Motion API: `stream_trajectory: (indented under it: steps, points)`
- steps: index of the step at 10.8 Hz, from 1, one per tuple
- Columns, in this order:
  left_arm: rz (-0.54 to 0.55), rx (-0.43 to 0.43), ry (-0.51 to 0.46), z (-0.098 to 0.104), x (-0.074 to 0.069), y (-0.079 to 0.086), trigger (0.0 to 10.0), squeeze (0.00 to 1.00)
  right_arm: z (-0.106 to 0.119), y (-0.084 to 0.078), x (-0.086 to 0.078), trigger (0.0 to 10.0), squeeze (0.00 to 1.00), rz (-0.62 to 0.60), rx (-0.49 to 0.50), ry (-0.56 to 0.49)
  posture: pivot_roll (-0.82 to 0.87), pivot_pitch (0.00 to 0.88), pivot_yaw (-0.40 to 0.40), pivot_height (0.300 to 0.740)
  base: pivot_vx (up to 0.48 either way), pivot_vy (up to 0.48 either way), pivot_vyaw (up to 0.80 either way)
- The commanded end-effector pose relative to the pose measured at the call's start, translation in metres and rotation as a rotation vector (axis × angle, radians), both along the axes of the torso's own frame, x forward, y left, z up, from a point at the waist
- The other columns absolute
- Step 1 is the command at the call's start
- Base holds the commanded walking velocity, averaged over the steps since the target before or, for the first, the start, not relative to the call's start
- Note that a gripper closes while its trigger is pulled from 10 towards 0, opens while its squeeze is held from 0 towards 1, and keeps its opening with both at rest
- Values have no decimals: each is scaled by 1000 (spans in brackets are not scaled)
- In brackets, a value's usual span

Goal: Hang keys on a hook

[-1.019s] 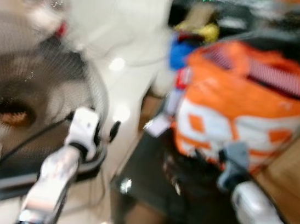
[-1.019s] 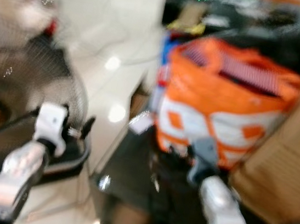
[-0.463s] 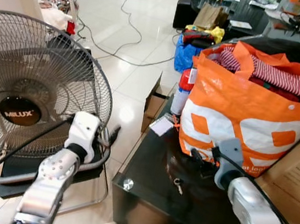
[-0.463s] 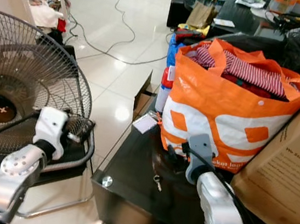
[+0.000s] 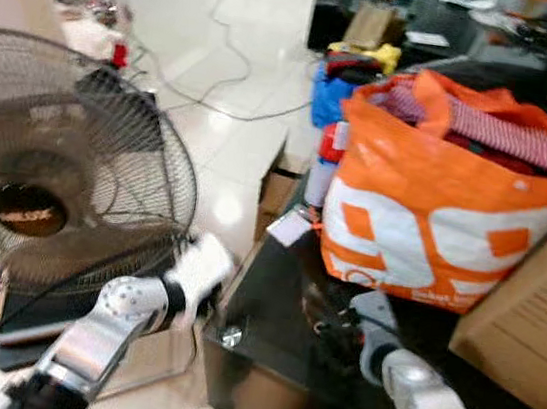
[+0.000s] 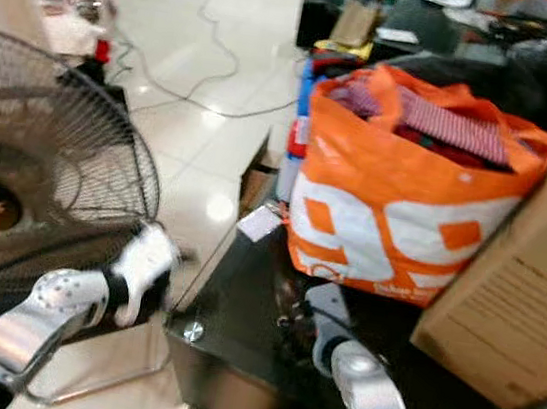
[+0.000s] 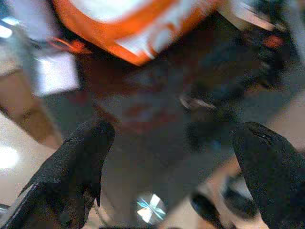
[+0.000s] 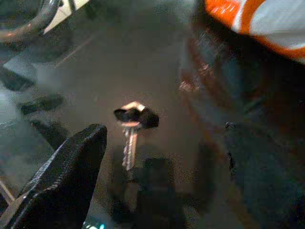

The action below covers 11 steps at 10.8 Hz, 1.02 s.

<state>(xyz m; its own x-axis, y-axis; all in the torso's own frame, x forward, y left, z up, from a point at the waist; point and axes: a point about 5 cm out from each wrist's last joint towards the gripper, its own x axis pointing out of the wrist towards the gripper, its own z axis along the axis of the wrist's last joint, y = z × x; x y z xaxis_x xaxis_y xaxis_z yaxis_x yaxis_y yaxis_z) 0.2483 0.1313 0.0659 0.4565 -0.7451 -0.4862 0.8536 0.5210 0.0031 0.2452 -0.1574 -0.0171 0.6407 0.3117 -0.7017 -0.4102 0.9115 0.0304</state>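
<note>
Task was barely started. The key (image 8: 129, 125) lay flat on the dark glass table (image 5: 272, 295), just in front of the orange bag (image 5: 445, 207); nothing had picked it up. No hook could be made out, so the whole hang step was left, plus the pick itself.

Right tool (image 8: 157, 191) hovered low over the table with the key ahead of it, between its spread fingers, not touching. Fingers (image 8: 62, 181) stood wide apart and empty. In the head views the right arm reached in over the table's near edge towards the spot by the bag. My read: this was the approach before a grasp, and a flat key on glass would be fiddly to pinch.

Left tool (image 7: 171, 157) was also wide and empty, pointing at the table's near-left corner from beside the fan (image 5: 55, 176). It looked like the spare arm here.

Containers:
- Orange bag stood upright on the table, open top, stuffed with cloth; a striped red-and-white piece (image 5: 505, 134) lay on top.
- Cardboard box (image 5: 531, 319) sat right beside the bag on the robot's right; contents not visible.
- A smaller open carton (image 5: 277, 190) sat on the floor by the table; couldn't tell what was inside.

Frames were a bit blurred.
</note>
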Motion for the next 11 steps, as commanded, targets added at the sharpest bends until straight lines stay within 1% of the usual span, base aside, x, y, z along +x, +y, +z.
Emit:
stream_trajectory:
  steps: [1,2,3,4,5,7,8,9,10,11]
  points:
    - [-43,16,25,0,-2,2,10000,0,0,1,3,10000,1000,-6,31,-3,-65,0,-3,740,0,0,0]
    - [-65,30,43,0,-7,7,10000,0,-2,6,5,10000,1000,-19,63,3,-61,0,-5,740,0,0,0]
    - [-72,34,51,0,-9,10,10000,0,-4,8,6,10000,1000,-22,63,-3,-52,0,-9,740,0,0,0]
    - [-81,39,67,0,-14,12,10000,0,-8,11,8,10000,165,-47,67,-5,-38,0,-19,740,0,0,0]
    - [-85,41,83,1,-18,15,10000,0,-11,13,9,10000,0,-72,45,-1,-26,0,-23,740,0,0,0]
    - [-86,51,98,4,-25,22,10000,0,-17,17,8,10000,0,-114,11,3,7,0,-26,740,0,0,0]
    - [-92,59,103,8,-28,26,10000,0,-19,18,10,10000,0,-185,21,-7,17,0,-26,740,0,0,0]
    - [-95,61,106,10,-30,27,10000,0,-19,18,11,10000,0,-202,19,-5,17,0,-26,740,0,0,0]
    - [-98,60,115,12,-32,28,10000,0,-21,18,11,9647,0,-204,5,-2,16,0,-25,740,0,0,0]
    - [-99,59,125,11,-34,29,10000,0,-21,18,11,4392,0,-207,4,1,13,0,-20,740,0,0,0]
